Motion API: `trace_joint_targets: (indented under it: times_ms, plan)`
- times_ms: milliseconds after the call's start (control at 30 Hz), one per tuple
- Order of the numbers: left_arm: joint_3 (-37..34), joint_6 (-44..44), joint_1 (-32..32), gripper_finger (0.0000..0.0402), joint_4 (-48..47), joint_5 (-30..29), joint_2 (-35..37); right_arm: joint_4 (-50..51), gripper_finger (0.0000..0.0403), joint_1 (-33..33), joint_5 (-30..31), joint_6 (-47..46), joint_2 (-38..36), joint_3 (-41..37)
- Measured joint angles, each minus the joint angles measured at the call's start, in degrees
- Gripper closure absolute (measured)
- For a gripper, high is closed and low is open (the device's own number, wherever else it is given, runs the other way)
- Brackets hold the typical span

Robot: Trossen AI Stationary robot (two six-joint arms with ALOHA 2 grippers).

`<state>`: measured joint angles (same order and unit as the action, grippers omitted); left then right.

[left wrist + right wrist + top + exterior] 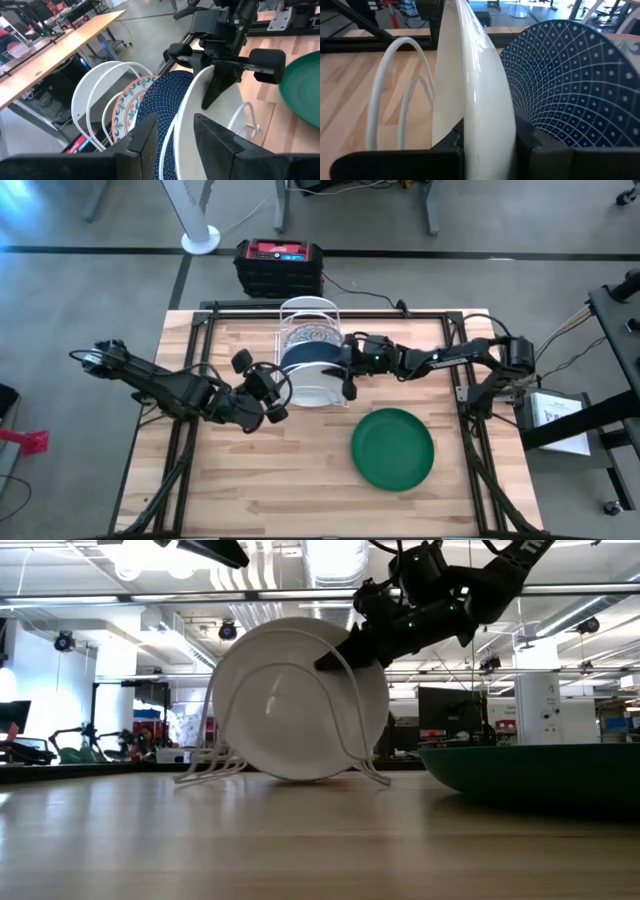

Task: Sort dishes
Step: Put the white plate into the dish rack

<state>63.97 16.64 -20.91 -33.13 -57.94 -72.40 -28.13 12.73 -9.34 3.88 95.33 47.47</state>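
A: Where's the plain white dish (pixel 480 100) now?

B: Standing on edge in the front slot of the wire rack (pixel 305 310), with the right claw (pixel 350 372) pinching its rim from the side. In the right wrist view the fingers (pixel 442 150) clamp either side of the edge.

A: And the left claw (pixel 268 385)?

B: Just beside the same dish on the other side, its jaws part-spread around the rim. Whether it presses the dish, I cannot tell.

A: What could go wrong?

B: The glossy rim looks slippery, I'd say. If one claw pulls while the other holds, the dish could twist, knock the blue dish (pixel 165 100) behind it, or tip the light rack.

A: Count?

B: Four dishes: white, blue, and the floral one (pixel 127 102) in the rack, and one green dish (pixel 392 448) flat on the worktop (pixel 250 480), well apart. One rack, two arms.
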Motion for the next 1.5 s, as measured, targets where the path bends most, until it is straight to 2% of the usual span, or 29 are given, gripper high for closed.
trace_joint_targets:
  times_ms: [267,433,867,1100,1333,1500]
  plan:
    - [-0.2,0.5,-0.1,0.0285,0.0,0.0,0.0,4.4,0.0287,0.0,0.3,-0.4,0.0,0.4]
    - [-0.2,0.5,-0.1,0.0285,-0.1,0.0,0.0,7.3,0.0267,0.0,0.5,-1.0,-1.0,1.0]
    - [-0.2,0.7,-0.1,0.0285,0.0,0.0,0.0,14.8,0.0255,0.0,0.5,-3.9,-6.6,1.0]
    - [-0.2,1.0,-0.1,0.0285,-0.1,0.0,0.0,24.2,0.0242,0.2,0.9,-4.3,-11.0,1.0]
    - [-0.2,1.0,-0.1,0.0285,0.1,0.0,0.0,39.7,0.0240,0.3,5.2,-4.5,-18.5,1.0]
    - [-0.2,1.0,-0.1,0.0285,0.2,-0.1,0.0,44.9,0.0242,0.3,5.7,-5.0,-24.0,1.0]
